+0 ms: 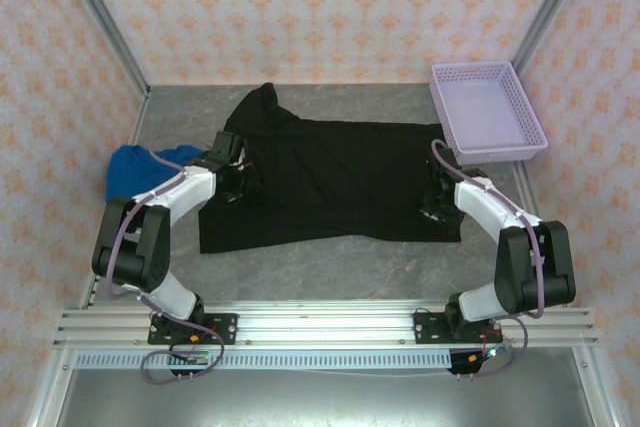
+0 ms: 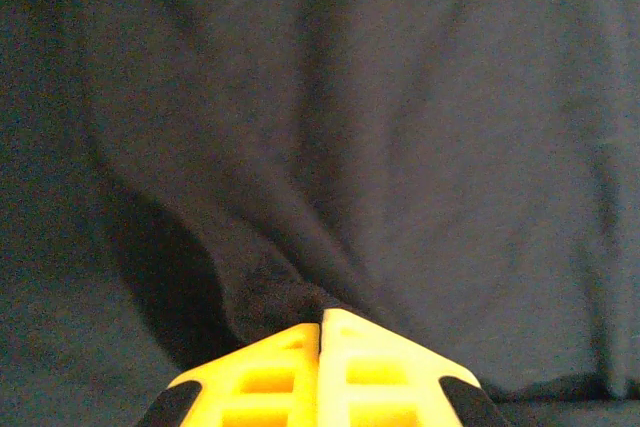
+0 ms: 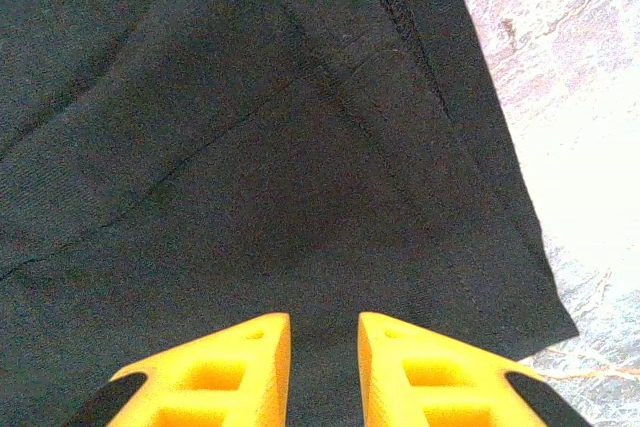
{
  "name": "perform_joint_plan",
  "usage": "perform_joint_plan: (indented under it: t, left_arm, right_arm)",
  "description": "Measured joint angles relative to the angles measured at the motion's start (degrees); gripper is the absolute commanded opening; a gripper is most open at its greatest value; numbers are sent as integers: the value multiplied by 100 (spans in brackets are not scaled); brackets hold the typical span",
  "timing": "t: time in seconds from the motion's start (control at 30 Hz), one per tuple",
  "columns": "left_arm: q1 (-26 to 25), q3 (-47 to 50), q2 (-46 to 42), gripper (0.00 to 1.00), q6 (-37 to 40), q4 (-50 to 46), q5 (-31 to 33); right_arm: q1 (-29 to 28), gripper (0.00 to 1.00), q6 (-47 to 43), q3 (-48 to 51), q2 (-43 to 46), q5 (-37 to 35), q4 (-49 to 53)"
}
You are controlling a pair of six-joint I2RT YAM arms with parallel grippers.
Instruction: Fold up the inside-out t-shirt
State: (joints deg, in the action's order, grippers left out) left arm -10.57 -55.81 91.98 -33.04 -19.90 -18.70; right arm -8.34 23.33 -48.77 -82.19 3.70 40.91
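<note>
My left gripper [image 2: 322, 317] is clenched on a pinch of the inside-out t-shirt [image 1: 330, 182], my right gripper [image 3: 324, 322] gapes over its stitched edge, and beyond it lies spread across the table [image 1: 330, 269], seemingly unfolded yet.

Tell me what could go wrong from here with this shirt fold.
The left gripper is shut on just a small ridge of the t-shirt; it may slip out or lift one layer only.
The right gripper is open over the cloth near its corner; if the left pulls alone, the shirt will likely drag and bunch.
The blue garment lies beside the left arm and could get swept along.
</note>
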Motion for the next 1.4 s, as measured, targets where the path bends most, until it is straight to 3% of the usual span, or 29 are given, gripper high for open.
perform_joint_plan:
  t: [0.07, 0.33, 0.47, 0.7, 0.97, 1.27, 1.4]
  left_arm:
    - [-103, -262, 129, 2, 2, 24, -4]
    - [-400, -1368, 1117, 35, 66, 127, 70]
    - [-398, -1464, 1121, 45, 310, 122, 256]
    - [-398, -343, -11, 48, 459, 81, 737]
    - [-295, 1237, -557, 48, 299, -212, 664]
    - [-256, 2253, -1867, 50, -52, -673, 586]
    - [-256, 2288, -2448, 59, -151, -1023, 743]
  right_arm:
    - [0, 26, -17, 0, 0, -2, 0]
    - [0, 31, -63, -85, 0, 2, -7]
    - [-2, 34, -107, -85, 2, 20, -24]
    - [-63, 39, -256, -98, -46, 87, -197]
    - [68, 38, -323, -341, -1099, 127, -247]
    - [52, 38, -70, 164, -570, 221, 55]
    - [-2, 40, 136, 398, -28, 223, 240]
